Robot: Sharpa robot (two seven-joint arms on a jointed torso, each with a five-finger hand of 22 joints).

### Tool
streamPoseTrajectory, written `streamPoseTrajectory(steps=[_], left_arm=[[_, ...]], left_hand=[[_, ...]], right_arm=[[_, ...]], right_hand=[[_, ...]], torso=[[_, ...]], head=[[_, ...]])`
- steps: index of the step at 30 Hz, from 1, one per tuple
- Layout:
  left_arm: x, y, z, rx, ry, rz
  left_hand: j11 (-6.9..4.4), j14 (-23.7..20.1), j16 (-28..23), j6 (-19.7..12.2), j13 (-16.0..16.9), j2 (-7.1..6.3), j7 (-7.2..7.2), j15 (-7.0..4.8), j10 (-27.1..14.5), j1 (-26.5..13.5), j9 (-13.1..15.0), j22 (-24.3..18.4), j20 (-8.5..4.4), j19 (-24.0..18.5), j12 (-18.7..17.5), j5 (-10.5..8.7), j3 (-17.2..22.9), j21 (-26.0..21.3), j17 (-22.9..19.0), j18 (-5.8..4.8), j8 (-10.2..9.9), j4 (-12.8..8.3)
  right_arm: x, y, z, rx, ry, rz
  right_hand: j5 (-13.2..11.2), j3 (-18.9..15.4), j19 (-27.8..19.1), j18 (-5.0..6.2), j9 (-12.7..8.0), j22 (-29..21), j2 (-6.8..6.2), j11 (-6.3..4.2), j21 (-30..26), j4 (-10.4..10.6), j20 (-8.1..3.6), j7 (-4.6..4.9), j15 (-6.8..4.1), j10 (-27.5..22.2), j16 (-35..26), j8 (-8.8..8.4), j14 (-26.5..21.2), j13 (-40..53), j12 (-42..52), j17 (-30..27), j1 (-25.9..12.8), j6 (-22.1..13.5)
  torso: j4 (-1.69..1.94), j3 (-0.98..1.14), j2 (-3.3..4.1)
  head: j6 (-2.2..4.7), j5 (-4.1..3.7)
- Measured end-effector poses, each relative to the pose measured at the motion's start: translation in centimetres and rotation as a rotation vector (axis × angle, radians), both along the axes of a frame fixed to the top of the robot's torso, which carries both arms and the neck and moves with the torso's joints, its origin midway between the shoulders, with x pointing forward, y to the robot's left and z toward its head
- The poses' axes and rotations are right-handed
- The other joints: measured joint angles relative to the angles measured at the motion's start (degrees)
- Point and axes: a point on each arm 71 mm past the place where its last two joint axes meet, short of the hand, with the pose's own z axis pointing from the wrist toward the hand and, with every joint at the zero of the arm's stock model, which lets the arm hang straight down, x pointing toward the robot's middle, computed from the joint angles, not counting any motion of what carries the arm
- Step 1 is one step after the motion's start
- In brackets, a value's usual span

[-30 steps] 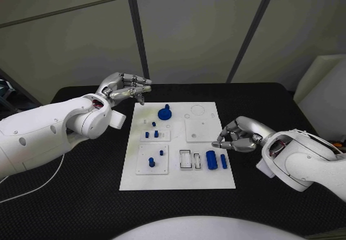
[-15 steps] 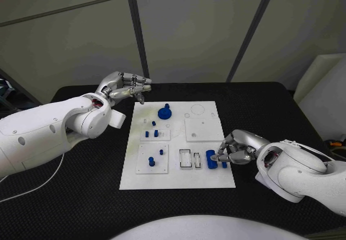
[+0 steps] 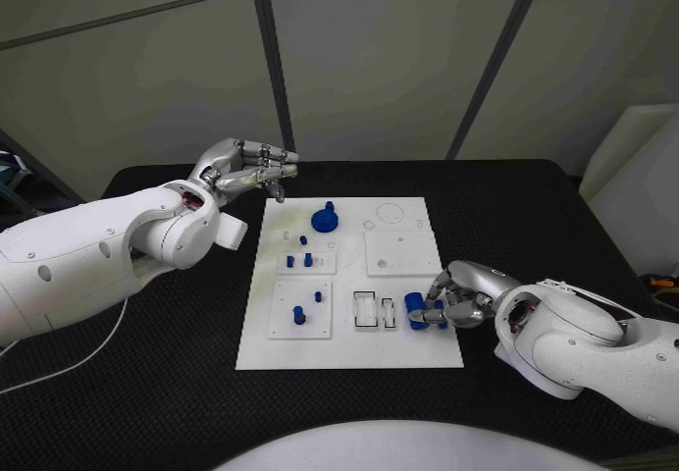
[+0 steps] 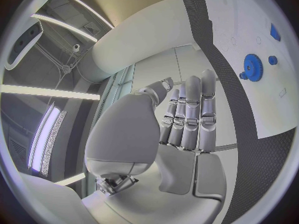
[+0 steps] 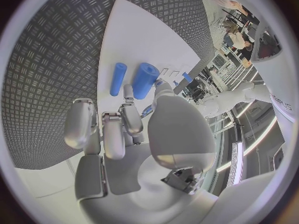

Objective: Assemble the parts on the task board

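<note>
My right hand (image 3: 455, 297) sits at the task board's (image 3: 348, 353) near right edge, fingers curled by the thick blue cylinder (image 3: 415, 311) and thin blue rod (image 5: 117, 78), nothing gripped yet. Best pinch the cylinder squarely, leaving the rod alone. Far left corner: my left hand (image 3: 249, 169) hovers curled, empty, near the blue gear (image 3: 326, 220).

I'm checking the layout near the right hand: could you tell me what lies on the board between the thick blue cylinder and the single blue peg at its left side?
In the head view, two small white open frames lie between the thick blue cylinder and the single blue peg.
</note>
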Motion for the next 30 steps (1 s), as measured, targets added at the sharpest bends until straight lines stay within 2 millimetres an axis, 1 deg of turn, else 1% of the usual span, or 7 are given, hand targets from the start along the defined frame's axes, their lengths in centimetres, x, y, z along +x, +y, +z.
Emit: streamPoseTrajectory(steps=[10,11,16,19,22,26,30], left_arm=[[0.0,0.1,0.0,0.001,0.000,0.001],[0.0,0.1,0.0,0.001,0.000,0.001],[0.0,0.1,0.0,0.000,0.000,0.000],[0.0,0.1,0.0,0.000,0.000,0.000],[0.0,0.1,0.0,0.000,0.000,-0.001],[0.0,0.1,0.0,0.000,0.001,-0.001],[0.0,0.1,0.0,0.000,0.001,-0.001]], left_hand=[[0.01,0.00,0.00,0.00,0.05,0.00,0.00,0.00,0.01,0.00,0.00,-0.05,0.00,0.00,0.00,0.00,0.00,0.00,0.00,0.00,0.00,0.00],[0.01,0.00,0.00,0.00,0.05,0.00,0.00,0.00,0.01,0.00,0.00,-0.04,0.00,0.00,0.00,0.00,0.00,0.00,0.00,0.00,0.00,0.00],[0.01,0.00,0.00,0.00,0.05,0.00,0.00,0.00,0.01,0.00,0.00,-0.04,0.00,0.00,0.00,0.00,0.00,0.00,0.00,0.00,0.00,0.00],[0.07,0.00,0.00,0.00,0.05,0.00,0.00,0.00,0.07,0.00,0.00,-0.04,0.00,0.00,0.00,0.00,0.00,0.00,0.00,0.00,0.00,0.00],[0.07,0.00,0.00,0.00,0.05,0.00,0.00,0.00,0.07,0.00,0.00,-0.04,0.00,0.00,0.00,0.00,0.00,0.00,0.01,0.00,0.00,0.00],[0.07,0.00,0.00,0.00,0.04,0.00,0.00,0.00,0.07,0.00,0.00,-0.04,0.00,0.00,0.00,0.00,0.00,0.00,0.01,0.00,0.00,0.00],[0.07,0.00,0.00,0.00,0.04,0.00,0.00,0.00,0.08,0.00,0.00,-0.04,0.00,0.00,0.00,0.00,0.00,0.00,0.01,0.00,0.00,0.00]], right_arm=[[0.4,1.0,-0.7,-0.001,-0.001,0.010],[0.4,1.1,-0.7,0.000,-0.001,0.010],[0.6,1.4,-0.8,0.007,-0.006,0.010],[0.6,1.4,-0.9,0.010,-0.008,0.007],[0.5,1.4,-0.9,0.017,-0.011,0.003],[0.2,0.9,-0.8,0.030,-0.015,-0.015],[-0.1,0.2,-0.7,0.049,-0.016,-0.042]], right_hand=[[0.31,-0.10,0.00,0.04,0.95,0.39,0.26,0.00,0.24,-0.10,0.00,-0.20,0.00,0.00,0.23,0.81,0.00,0.76,0.00,0.00,-0.21,-0.15],[0.69,-0.16,0.00,0.04,1.18,0.46,0.71,0.00,0.31,-0.16,0.00,-0.22,0.01,0.00,0.23,0.98,0.00,0.85,0.00,-0.01,0.25,-0.13],[1.82,-0.16,0.12,0.05,1.53,0.71,1.32,-0.21,0.65,-0.16,-0.13,-0.30,0.01,0.21,0.45,1.33,0.00,1.27,0.11,-0.01,0.86,-0.71],[2.68,-0.39,0.28,0.04,1.86,0.92,1.69,-0.21,0.65,-0.26,-0.16,-0.30,0.01,0.21,0.45,1.78,0.00,1.65,0.29,-0.01,1.23,-0.72],[4.12,-0.43,0.42,0.04,2.36,1.15,2.25,-0.52,0.91,-0.22,-0.02,-0.25,0.01,0.52,0.62,2.35,0.00,2.24,0.66,-0.01,1.80,-0.92],[6.23,-0.44,0.62,0.04,3.08,1.21,3.48,-0.62,0.91,-0.21,-0.22,-0.95,0.01,1.04,0.65,3.10,0.00,2.76,0.66,-0.01,3.03,-0.71],[7.66,-0.44,0.82,0.04,3.66,1.56,3.79,-0.92,1.20,-0.21,-0.42,-1.20,-0.33,1.34,0.65,3.48,-0.07,3.14,0.67,-0.02,3.33,-0.46]], torso=[[0.00,0.00,0.02],[0.00,0.00,0.01],[0.02,0.00,-0.02],[0.02,-0.01,-0.05],[0.02,-0.02,-0.05],[0.01,0.00,-0.08],[0.01,-0.01,-0.08]], head=[[-0.26,0.15],[-0.28,0.18],[-0.30,0.23],[-0.30,0.23],[-0.30,0.23],[-0.25,0.38],[-0.18,0.30]])
